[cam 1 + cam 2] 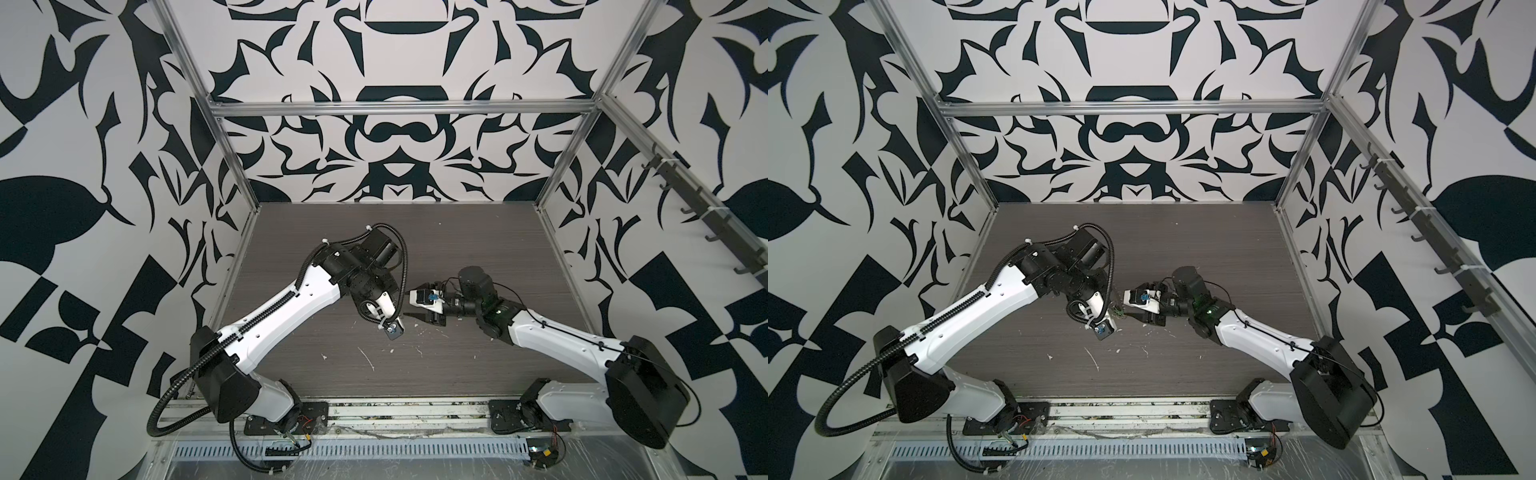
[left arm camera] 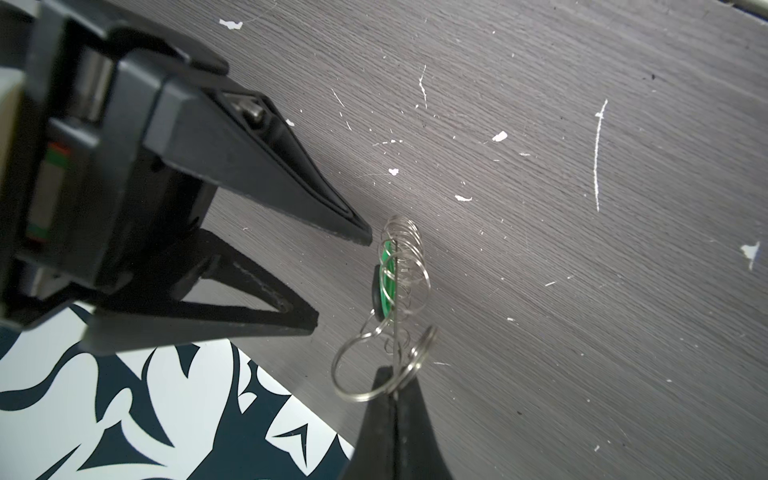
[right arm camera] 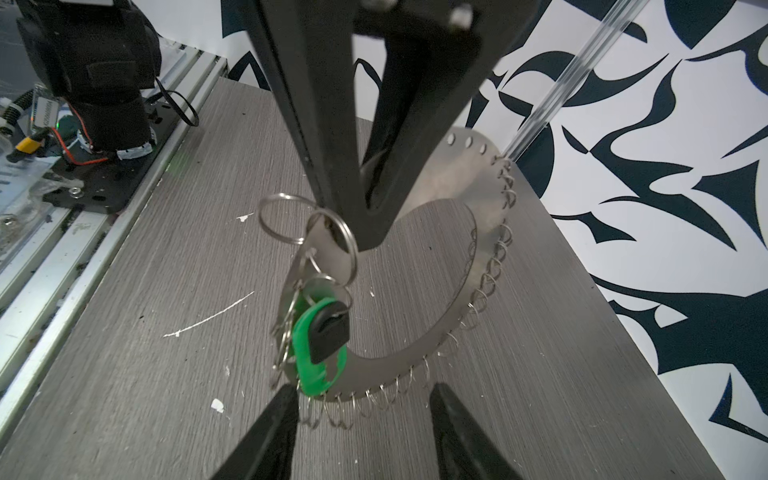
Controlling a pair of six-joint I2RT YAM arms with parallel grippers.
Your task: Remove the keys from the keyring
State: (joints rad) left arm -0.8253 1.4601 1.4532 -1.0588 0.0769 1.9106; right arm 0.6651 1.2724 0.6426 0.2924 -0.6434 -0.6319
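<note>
Keyring (image 3: pixel 419 355), a wide flat silvery metal band, is pinched by its rim in the left claw (image 3: pixel 365 245), whose dark fingers are clenched tight on the thin metal, so the band appears to hang in the air above the grey wood-grain table (image 3: pixel 166 257). Just beside that grip hang two larger split rings (image 3: pixel 282 218). Below them dangle the keys (image 3: pixel 322 345), here a single small dark key on a bright green oblong tag, resting against the face of the band. Many small wire loops (image 3: pixel 494 266) fringe the outer rim. The right claw (image 3: pixel 363 390) is released and grasps nothing. Its two fingers are spread wide on either side of the band's lower rim, and one fingertip (image 3: pixel 286 399) sits just beside the end of the green tag. In both top views the two claws meet near the middle of the frame. The left arm (image 1: pixel 282 316) reaches in from the lower left and the right arm (image 1: pixel 552 336) from the lower right, and the band shows only as a small glint with a touch of green (image 1: pixel 1119 311). The step in hand looks like the approach for a grasp, because the key is still attached. The next move likely calls for the right claw to close on the tag or key head rather than the wire loops. It would then take over the keyring while the left claw lets go of the band. The target is small and free to swing.
</note>
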